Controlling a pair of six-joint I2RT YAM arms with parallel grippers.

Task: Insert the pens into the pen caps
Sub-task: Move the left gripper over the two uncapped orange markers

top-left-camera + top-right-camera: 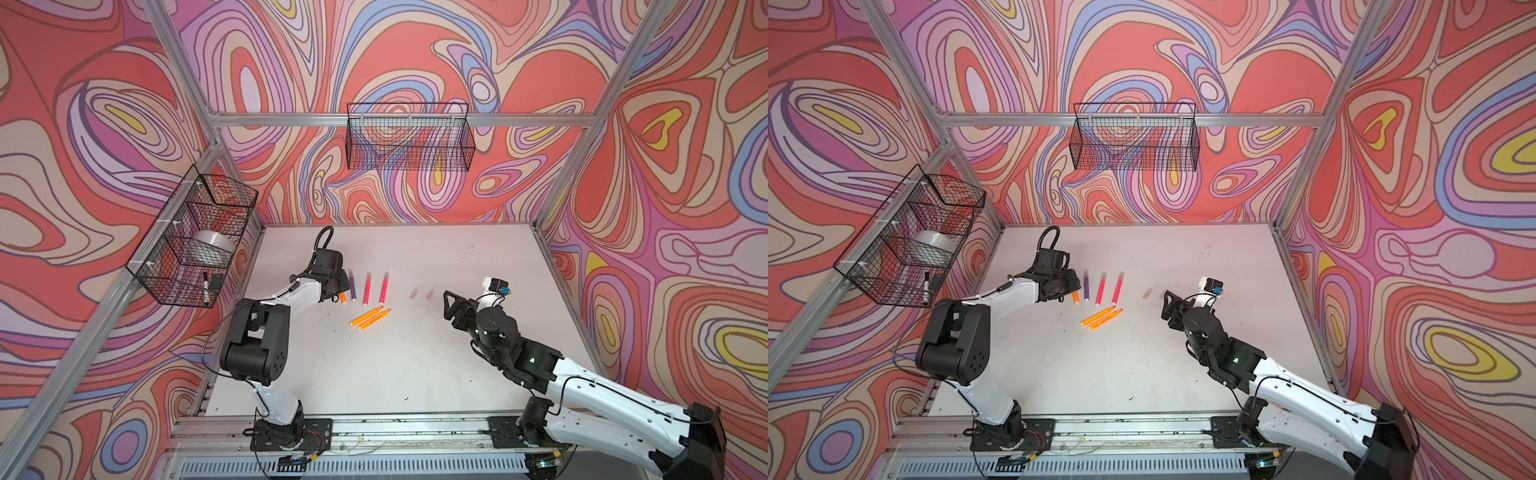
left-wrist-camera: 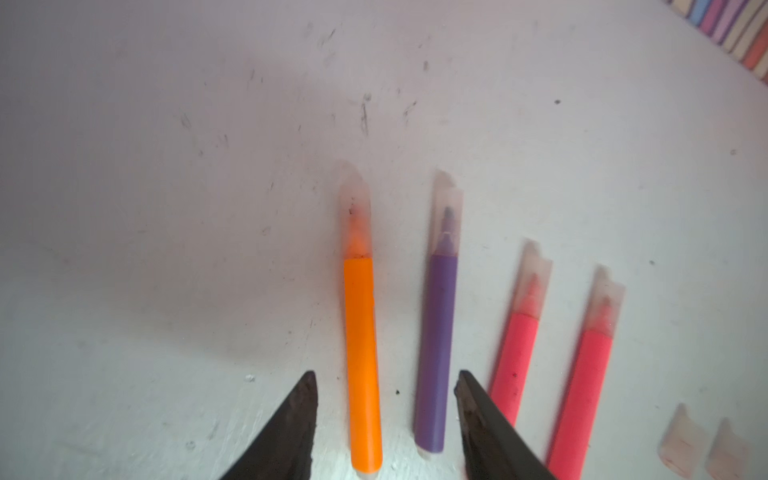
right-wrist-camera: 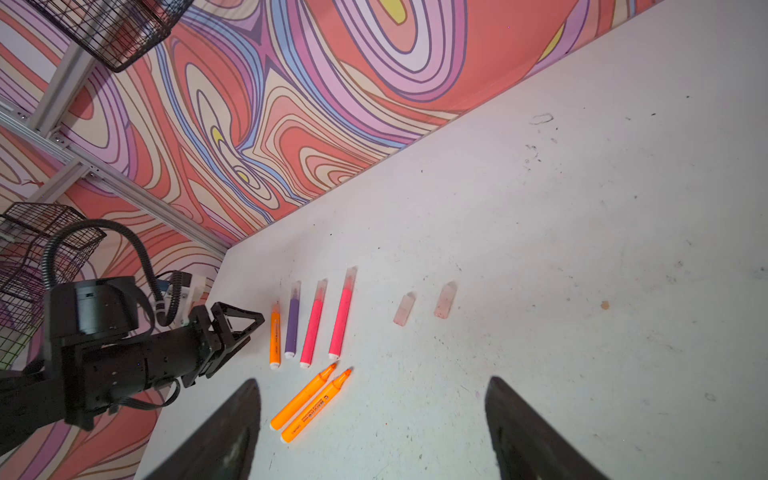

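Four capped pens lie side by side on the white table: orange (image 1: 343,297), purple (image 1: 352,284) and two pink-red (image 1: 368,289) (image 1: 384,287). My left gripper (image 2: 385,376) is open just over their near ends, its fingers straddling the orange pen (image 2: 362,365) and the purple pen (image 2: 436,353) without touching them. Two uncapped orange pens (image 3: 303,397) (image 3: 316,407) lie together at a slant in front of the row. Two loose pen caps (image 3: 404,308) (image 3: 445,300) rest to the right of it. My right gripper (image 3: 372,381) hangs wide open and empty near the caps (image 1: 430,294).
A wire basket (image 1: 195,245) on the left wall holds a tape roll and a black-and-white marker (image 1: 205,286). Another wire basket (image 1: 409,137) hangs on the back wall. Aluminium frame rails border the table (image 1: 415,374).
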